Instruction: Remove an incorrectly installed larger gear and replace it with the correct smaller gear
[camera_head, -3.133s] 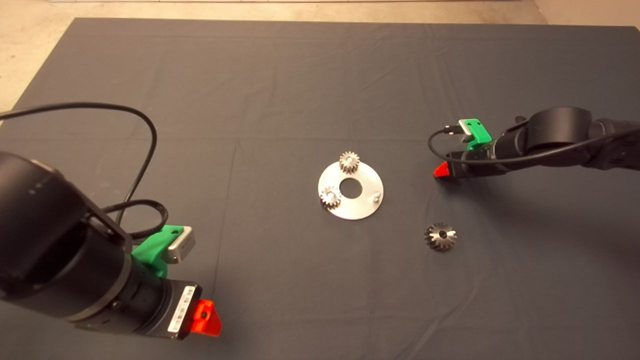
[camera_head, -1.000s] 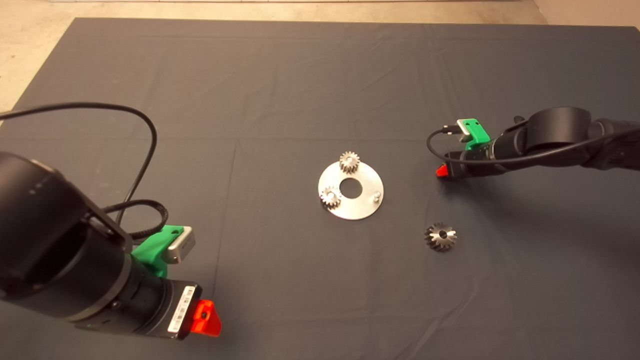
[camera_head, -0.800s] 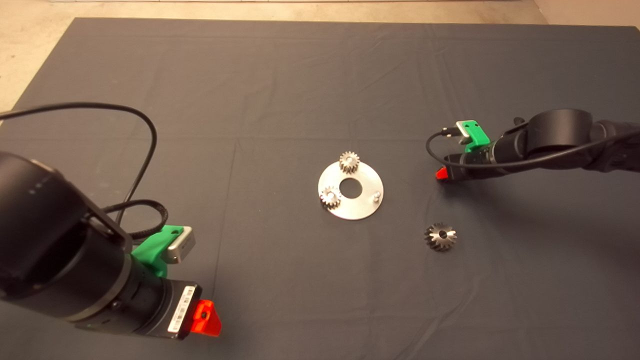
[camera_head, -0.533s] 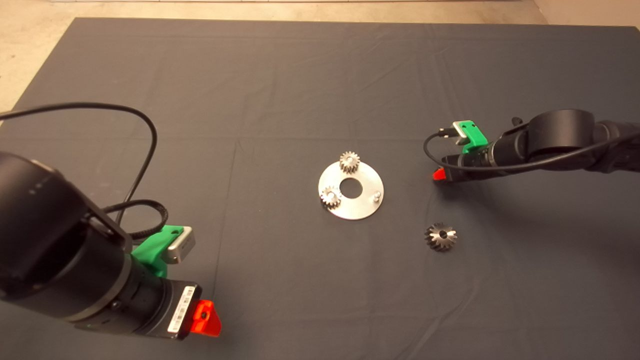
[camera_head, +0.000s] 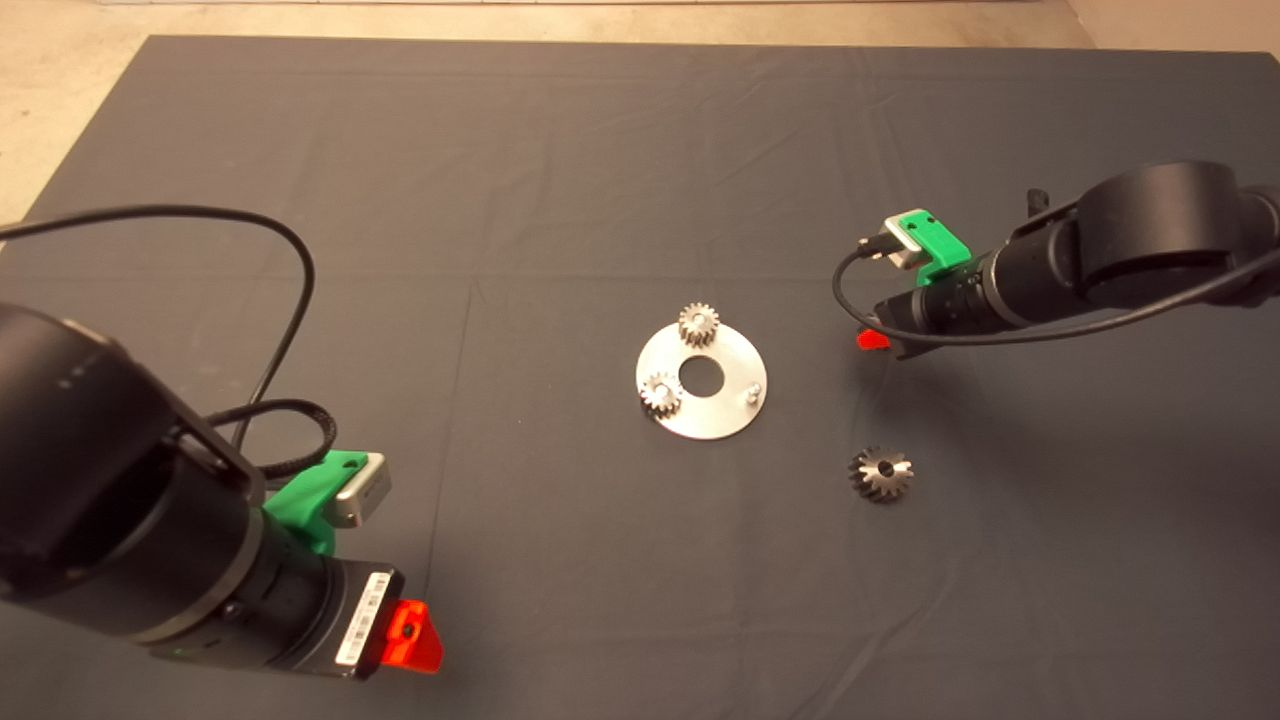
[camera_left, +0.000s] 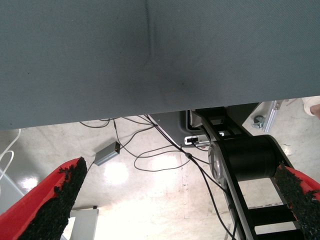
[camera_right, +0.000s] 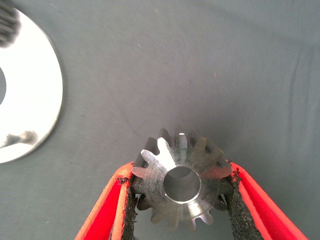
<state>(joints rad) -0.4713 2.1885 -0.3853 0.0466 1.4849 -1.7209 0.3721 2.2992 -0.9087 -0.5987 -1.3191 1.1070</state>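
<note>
The larger gear (camera_head: 881, 473) lies flat on the mat, front right of the round silver plate (camera_head: 716, 418). Two paler small gears (camera_head: 699, 324) (camera_head: 661, 394) sit on the plate, and a pin (camera_head: 752, 393) on the plate's right side stands bare. My right gripper (camera_head: 872, 338) hovers right of the plate. In the right wrist view the right gripper (camera_right: 180, 172) is shut on the smaller gear (camera_right: 162, 167), held by its teeth with the plate (camera_right: 35, 95) just beyond. In the head view the arm hides that gear. My left gripper (camera_head: 410, 635) is parked at the front left, open and empty.
The dark mat (camera_head: 600, 160) covers the table, with bare floor beyond its far and left edges. The left wrist view shows the mat's edge (camera_left: 150, 60), and below it floor cables and part of the robot's base (camera_left: 250, 160).
The right arm has risen off the mat and shifted slightly toward the plate with the smaller gear in its fingers. The left arm, plate and larger gear have not moved.
</note>
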